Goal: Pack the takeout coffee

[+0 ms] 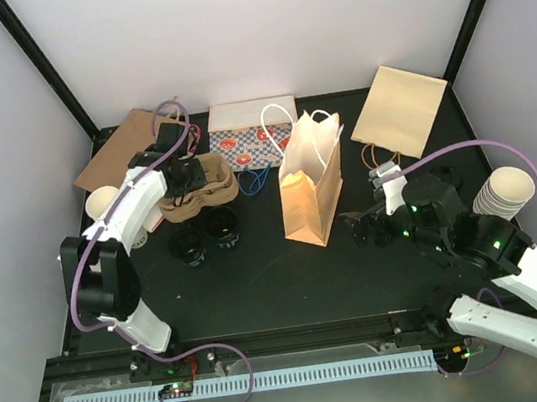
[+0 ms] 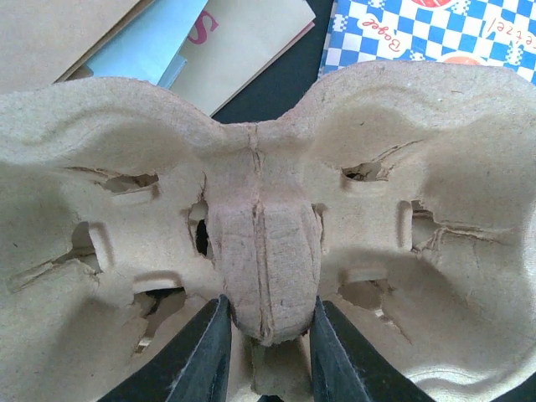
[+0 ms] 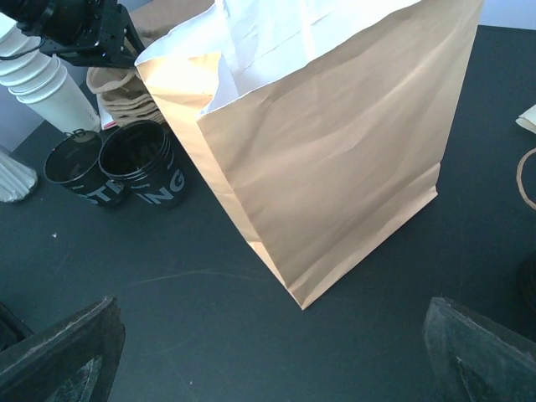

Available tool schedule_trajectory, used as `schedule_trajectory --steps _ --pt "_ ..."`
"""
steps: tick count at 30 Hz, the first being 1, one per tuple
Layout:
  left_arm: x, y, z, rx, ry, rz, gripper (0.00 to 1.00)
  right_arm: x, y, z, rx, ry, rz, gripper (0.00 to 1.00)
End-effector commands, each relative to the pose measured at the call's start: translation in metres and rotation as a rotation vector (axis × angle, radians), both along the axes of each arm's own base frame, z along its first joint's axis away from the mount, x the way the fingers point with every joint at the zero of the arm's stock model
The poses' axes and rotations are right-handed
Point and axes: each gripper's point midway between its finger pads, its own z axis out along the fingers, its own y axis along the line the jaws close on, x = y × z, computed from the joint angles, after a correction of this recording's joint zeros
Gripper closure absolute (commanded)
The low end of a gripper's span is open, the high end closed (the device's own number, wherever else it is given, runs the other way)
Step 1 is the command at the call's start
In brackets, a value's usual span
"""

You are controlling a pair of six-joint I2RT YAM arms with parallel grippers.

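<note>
Two black takeout coffee cups [image 1: 187, 245] [image 1: 222, 230] stand side by side on the black table, left of the upright brown paper bag [image 1: 312, 189]. They also show in the right wrist view [image 3: 74, 163] [image 3: 146, 159], dark inside. The cardboard tray [image 1: 208, 188] lies just behind them. My left gripper [image 1: 181, 179] is on it; in the left wrist view the gripper [image 2: 268, 335] is shut on the central ridge of the tray [image 2: 264, 251], one finger on each side. My right gripper [image 1: 363, 225] [image 3: 268, 352] is wide open and empty, held high, right of the bag [image 3: 335, 151].
White paper cup stacks stand at far left [image 1: 102, 201] and far right [image 1: 503, 191]. A checkered bag [image 1: 254, 140] and brown paper bags lie at the back. The upright bag's mouth is open at the top.
</note>
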Motion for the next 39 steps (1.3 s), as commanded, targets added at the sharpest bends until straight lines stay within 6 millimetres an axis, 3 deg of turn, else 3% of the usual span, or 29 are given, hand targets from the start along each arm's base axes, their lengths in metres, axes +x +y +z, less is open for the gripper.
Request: schedule_trajectory --steps 1,8,13,16,22,27,32,35,39 --pt "0.0 0.004 0.031 0.0 -0.062 0.002 0.73 0.001 0.004 0.004 0.021 -0.011 0.01 0.0" --pt "-0.018 -0.003 0.059 -0.062 -0.101 -0.039 0.73 0.001 0.003 0.004 0.024 -0.008 0.007 0.0" --pt "-0.046 -0.017 0.086 -0.158 -0.157 -0.101 0.75 0.0 0.003 0.004 0.03 -0.004 0.007 0.0" --pt "-0.072 -0.026 0.092 -0.196 -0.148 -0.145 0.75 -0.001 0.004 0.001 0.029 0.011 0.008 0.0" --pt "-0.147 -0.045 0.108 -0.232 -0.146 -0.256 0.75 -0.004 0.002 -0.005 0.031 0.035 0.002 0.0" --pt "-0.214 -0.058 0.098 -0.307 -0.098 -0.316 0.75 -0.005 0.0 -0.015 0.024 0.061 -0.012 0.0" --pt "-0.265 -0.096 0.072 -0.535 -0.018 -0.38 0.77 -0.001 0.0 -0.03 0.001 0.104 -0.043 0.0" --pt "-0.28 -0.116 0.053 -0.581 0.019 -0.406 0.76 0.0 0.002 -0.037 -0.002 0.134 -0.049 0.0" --pt "-0.282 -0.131 0.033 -0.537 0.02 -0.381 0.75 -0.001 0.005 -0.042 0.002 0.163 -0.051 0.0"
